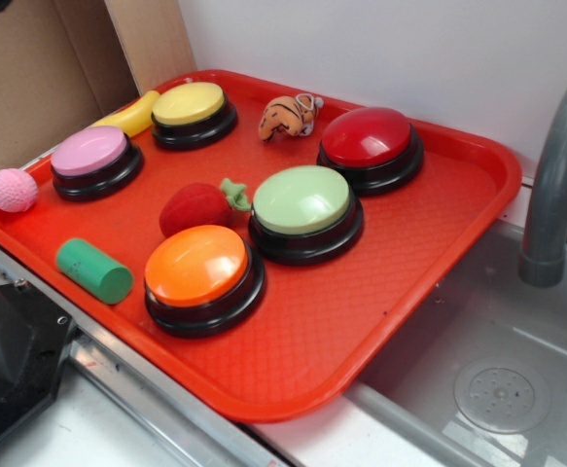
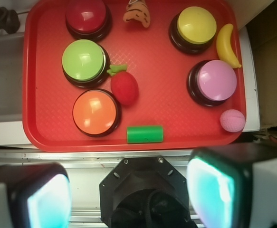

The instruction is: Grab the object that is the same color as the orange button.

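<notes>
The object, a small orange striped plush tiger (image 1: 287,117), lies at the back of the red tray (image 1: 439,253), between the yellow and red buttons; the wrist view has the tiger (image 2: 137,13) at its top edge. The orange button (image 1: 197,272) stands at the tray's front; from above, the orange button (image 2: 95,112) sits lower left. My gripper (image 2: 128,190) hangs high over the robot base, short of the tray's near edge. Its fingers (image 2: 212,187) stand wide apart with nothing between them. The exterior view does not show the gripper.
On the tray also stand a red button (image 1: 371,144), a green button (image 1: 304,206), a yellow button (image 1: 194,111) and a pink button (image 1: 94,160). A red plush strawberry (image 1: 200,206), a green cylinder (image 1: 93,270), a banana (image 1: 132,115) and a pink ball (image 1: 13,190) lie around. A sink with faucet (image 1: 555,185) is at the right.
</notes>
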`<state>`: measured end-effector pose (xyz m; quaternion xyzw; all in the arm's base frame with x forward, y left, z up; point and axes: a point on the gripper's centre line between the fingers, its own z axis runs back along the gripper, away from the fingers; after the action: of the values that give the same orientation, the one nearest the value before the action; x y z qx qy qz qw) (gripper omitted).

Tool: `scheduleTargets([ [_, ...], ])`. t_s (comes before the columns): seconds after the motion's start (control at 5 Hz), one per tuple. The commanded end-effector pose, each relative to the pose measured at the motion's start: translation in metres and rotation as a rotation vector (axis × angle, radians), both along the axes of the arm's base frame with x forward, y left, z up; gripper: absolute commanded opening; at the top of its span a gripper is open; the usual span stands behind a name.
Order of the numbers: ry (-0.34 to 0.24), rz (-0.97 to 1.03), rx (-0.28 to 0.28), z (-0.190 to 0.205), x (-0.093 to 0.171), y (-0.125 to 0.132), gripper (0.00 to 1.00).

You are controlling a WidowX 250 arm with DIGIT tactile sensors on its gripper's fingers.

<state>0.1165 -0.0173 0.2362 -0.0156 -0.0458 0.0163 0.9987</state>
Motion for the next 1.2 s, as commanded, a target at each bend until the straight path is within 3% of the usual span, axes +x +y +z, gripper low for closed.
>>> scheduleTargets([
  [0.0, 0.000, 0.000, 0.000, 0.000, 0.000, 0.000, 1.00],
  [0.4, -0.080, 0.041, 0.008, -0.016, 0.047, -0.005, 1.00],
  [0.6, -0.161, 0.103, 0.015, -0.021, 0.081, 0.000, 1.00],
  [0.8, -0.250, 0.163, 0.002, -0.037, 0.123, 0.015, 1.00],
  [1.0, -0.308, 0.191, -0.045, -0.058, 0.153, 0.030, 1.00],
])
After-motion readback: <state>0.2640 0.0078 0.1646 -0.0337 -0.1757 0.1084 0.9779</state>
